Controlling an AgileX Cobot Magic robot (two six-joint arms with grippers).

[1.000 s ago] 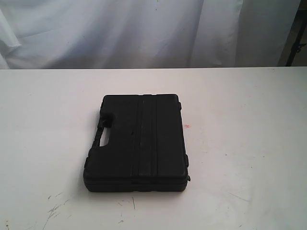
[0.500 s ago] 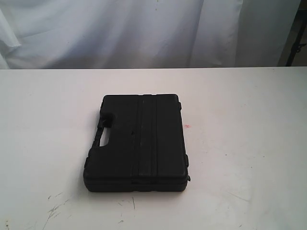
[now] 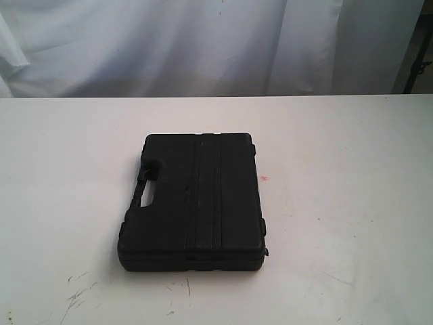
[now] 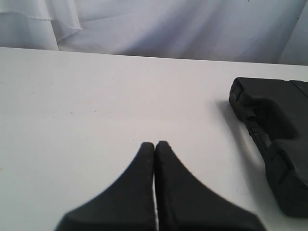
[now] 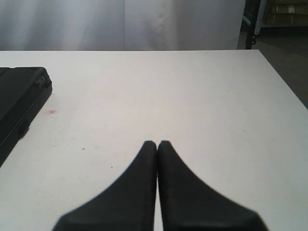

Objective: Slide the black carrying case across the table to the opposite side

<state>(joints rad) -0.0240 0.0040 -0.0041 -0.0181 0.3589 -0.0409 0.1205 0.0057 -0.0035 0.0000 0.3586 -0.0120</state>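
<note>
exterior view: high on the near side, facing the far curtain (image 3: pixel 203 47), whole black case (image 3: pixel 196 203) on the table (image 3: pixel 352 169) in frame. left wrist view: low over the left part, facing far, sharing the case's handle side. right wrist view: low on the right, sharing its right edge and red spot (image 3: pixel 264 178).

We see the black carrying case (image 3: pixel 195 202) lying flat and closed near the middle of the wide white desk (image 3: pixel 352 149). Its handle cutout (image 3: pixel 147 189) faces the desk's left end in the exterior view. The desk carries dark scratches (image 3: pixel 76 294) near its front edge and a tiny red spot (image 3: pixel 264 179).
</note>
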